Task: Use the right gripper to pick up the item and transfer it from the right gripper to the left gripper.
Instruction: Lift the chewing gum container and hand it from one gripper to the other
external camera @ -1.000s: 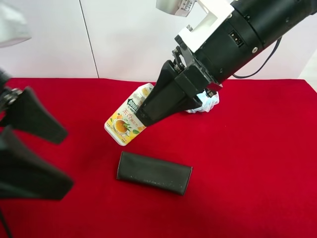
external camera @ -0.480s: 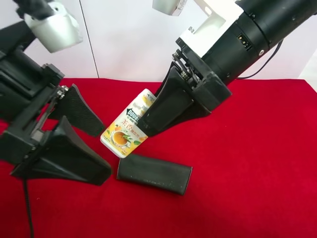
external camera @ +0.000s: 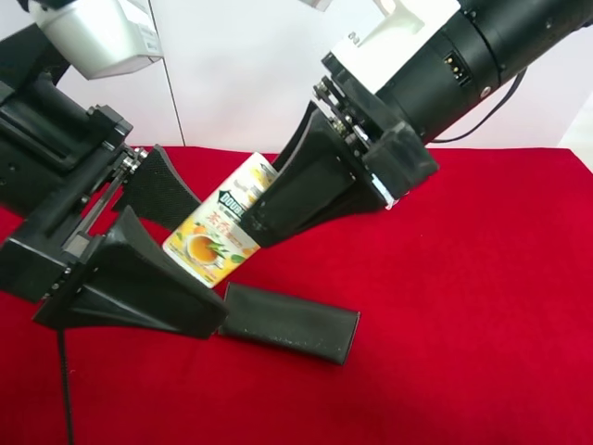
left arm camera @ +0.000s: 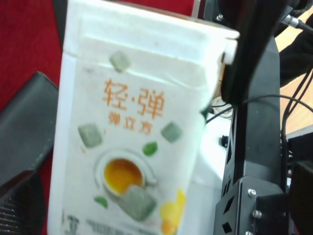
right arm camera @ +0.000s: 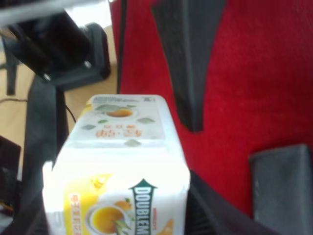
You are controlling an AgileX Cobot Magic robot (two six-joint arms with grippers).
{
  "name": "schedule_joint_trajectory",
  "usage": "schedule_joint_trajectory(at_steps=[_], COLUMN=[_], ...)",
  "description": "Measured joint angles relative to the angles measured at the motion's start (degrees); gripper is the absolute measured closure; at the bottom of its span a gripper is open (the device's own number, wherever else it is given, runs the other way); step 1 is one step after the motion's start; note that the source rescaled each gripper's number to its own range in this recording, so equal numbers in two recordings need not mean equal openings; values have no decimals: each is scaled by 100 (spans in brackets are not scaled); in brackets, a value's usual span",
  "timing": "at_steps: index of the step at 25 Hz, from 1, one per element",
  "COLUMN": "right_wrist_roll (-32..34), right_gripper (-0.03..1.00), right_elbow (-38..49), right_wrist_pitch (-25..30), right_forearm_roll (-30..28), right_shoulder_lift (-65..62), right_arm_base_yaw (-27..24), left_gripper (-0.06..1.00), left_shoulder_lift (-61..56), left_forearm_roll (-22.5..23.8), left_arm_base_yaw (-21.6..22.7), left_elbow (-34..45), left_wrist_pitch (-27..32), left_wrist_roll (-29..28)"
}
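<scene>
The item is a white and yellow tea box (external camera: 218,232) with an orange drink picture. My right gripper (external camera: 255,215), on the arm at the exterior high view's right, is shut on its upper end and holds it tilted above the red cloth. The box also fills the right wrist view (right arm camera: 117,161) and the left wrist view (left arm camera: 132,132). My left gripper (external camera: 208,264) is open, with one black finger (external camera: 167,195) behind the box's lower end and the other (external camera: 148,292) in front of it. Whether they touch the box I cannot tell.
A black flat case (external camera: 289,323) lies on the red tablecloth (external camera: 463,306) just below the box and the left gripper; it also shows in the right wrist view (right arm camera: 286,181). A white wall stands behind the table.
My left arm has swung in from the left edge and its open fingers now straddle the box's lower end. My right gripper has carried the box up and to the left.
</scene>
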Motion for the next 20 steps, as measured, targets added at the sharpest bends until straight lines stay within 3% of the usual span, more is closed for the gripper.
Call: schedule_joint_trajectory(at_steps=[5,7,12,14,16,17,20], right_wrist_roll=[-54,-54,-54,-68,-135,-177,-187], right_gripper=[94,94,94,94,96,97,97], right_elbow=[0,0,0,0,0,0,0], right_wrist_pitch=[-99,-127,-127,-99,-52,-27,-13], right_forearm_roll=[22,22,32,56,102,119,125], right_shoulder_lift=[0,0,0,0,0,0,0], right_arm_base_yaw=[0,0,0,0,6,6,6], left_gripper=[-5,1,32,56,87,93,93], left_shoulder_lift=[0,0,0,0,7,25,31], left_forearm_roll=[-13,-13,-17,-11,-67,-124,-188], left_arm_base_yaw=[0,0,0,0,0,-13,-19], left_elbow=[0,0,0,0,0,-5,-5], left_wrist_pitch=[-88,-88,-141,-199,-218,-173,-143], left_wrist_roll=[22,36,36,36,58,84,191])
